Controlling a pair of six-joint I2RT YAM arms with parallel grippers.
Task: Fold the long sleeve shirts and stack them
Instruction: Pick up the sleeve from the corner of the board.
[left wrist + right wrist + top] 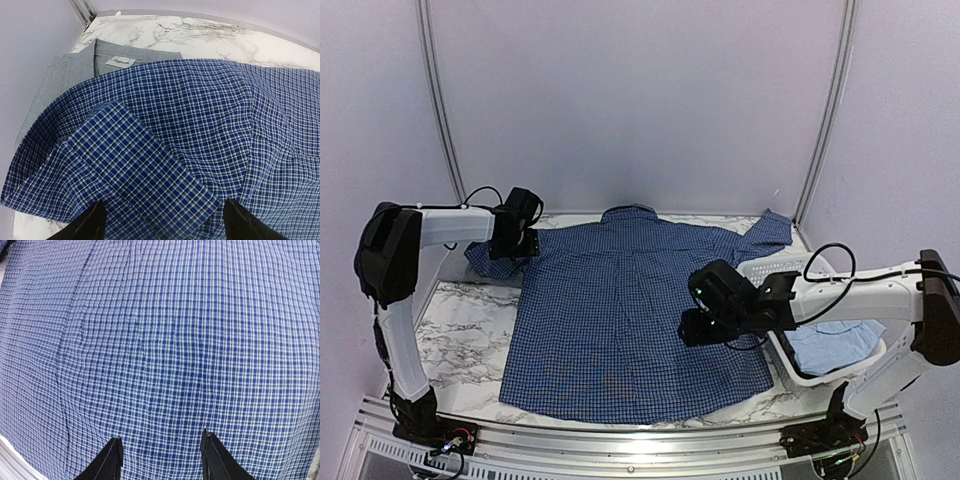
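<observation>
The dark blue checked shirt (630, 300) lies spread flat on the marble table (470, 335), collar at the far edge. Its left sleeve (150, 165) is folded over near the far left, on top of a plain grey shirt (65, 82) with a white neck label. My left gripper (517, 243) hovers over that sleeve, open wide, with cloth beneath its fingertips (92, 222). My right gripper (700, 328) stands open just above the shirt's right side, fingertips (112, 460) apart over flat cloth. The light blue shirt (835, 345) lies in a basket at the right.
A white basket (760, 268) stands at the table's right edge, beside the right arm, and the checked shirt's right sleeve (770, 230) drapes toward it. White walls and two metal poles close in the back. A metal rail runs along the near edge.
</observation>
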